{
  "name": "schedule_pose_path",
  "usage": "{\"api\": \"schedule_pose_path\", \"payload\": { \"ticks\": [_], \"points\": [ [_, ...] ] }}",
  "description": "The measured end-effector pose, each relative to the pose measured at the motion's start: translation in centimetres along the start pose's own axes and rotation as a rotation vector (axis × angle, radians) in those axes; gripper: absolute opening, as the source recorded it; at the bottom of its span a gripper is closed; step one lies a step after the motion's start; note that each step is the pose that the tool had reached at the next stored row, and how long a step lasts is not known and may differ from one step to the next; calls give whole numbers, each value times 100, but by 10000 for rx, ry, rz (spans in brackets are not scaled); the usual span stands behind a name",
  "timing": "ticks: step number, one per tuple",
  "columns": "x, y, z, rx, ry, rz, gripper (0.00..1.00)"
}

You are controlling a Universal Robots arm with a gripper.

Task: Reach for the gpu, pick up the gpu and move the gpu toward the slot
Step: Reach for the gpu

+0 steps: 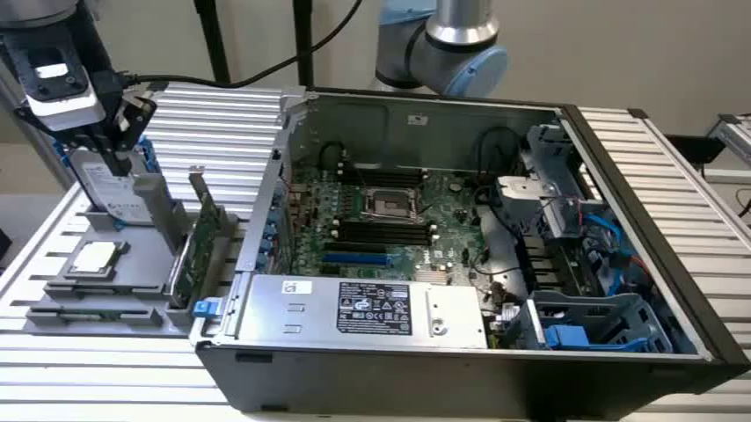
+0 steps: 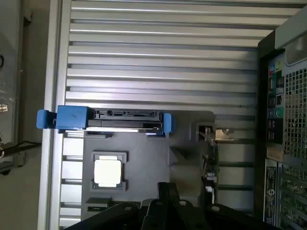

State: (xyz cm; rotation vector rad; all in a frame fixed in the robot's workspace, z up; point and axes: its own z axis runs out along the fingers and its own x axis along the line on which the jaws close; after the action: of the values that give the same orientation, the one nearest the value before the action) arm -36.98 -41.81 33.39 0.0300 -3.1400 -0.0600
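Observation:
The gpu is a thin green card that stands on edge in the grey holder, its silver bracket at the far end. In the wrist view the gpu appears edge-on beside the case. My gripper hangs above the silver hard drive, toward the exterior view's left of the gpu and apart from it. Its fingers meet at a point, shut with nothing in them. In the wrist view the dark gripper is over the holder. A blue slot lies on the motherboard.
The open computer case stands to the exterior view's right of the holder, its wall close to the gpu. The hard drive with blue rails and a square CPU chip share the holder. Ribbed metal table surrounds them.

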Motion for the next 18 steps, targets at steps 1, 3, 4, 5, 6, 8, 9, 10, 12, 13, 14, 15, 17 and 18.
{"api": "schedule_pose_path", "payload": {
  "ticks": [1, 3, 4, 5, 6, 8, 9, 10, 12, 13, 14, 15, 17, 18],
  "points": [
    [0, 0, 0, 0, 0, 0, 11],
    [0, 0, 0, 0, 0, -1, 11],
    [0, 0, 0, 0, 0, 0, 11],
    [0, 0, 0, 0, 0, 0, 11],
    [0, 0, 0, 0, 0, 0, 11],
    [0, 0, 0, 0, 0, 0, 11],
    [0, 0, 0, 0, -1, 0, 11],
    [0, 0, 0, 0, 0, 0, 11],
    [0, 0, 0, 0, 0, -1, 11],
    [0, 0, 0, 0, 0, 0, 11],
    [-7, -2, -1, 1, 2, -1, 11],
    [-42, -8, -1, 0, 3, 0, 11],
    [-131, -24, -1, 0, 12, 1, 11],
    [-179, -33, -1, -1, 15, 0, 11]
  ]
}}
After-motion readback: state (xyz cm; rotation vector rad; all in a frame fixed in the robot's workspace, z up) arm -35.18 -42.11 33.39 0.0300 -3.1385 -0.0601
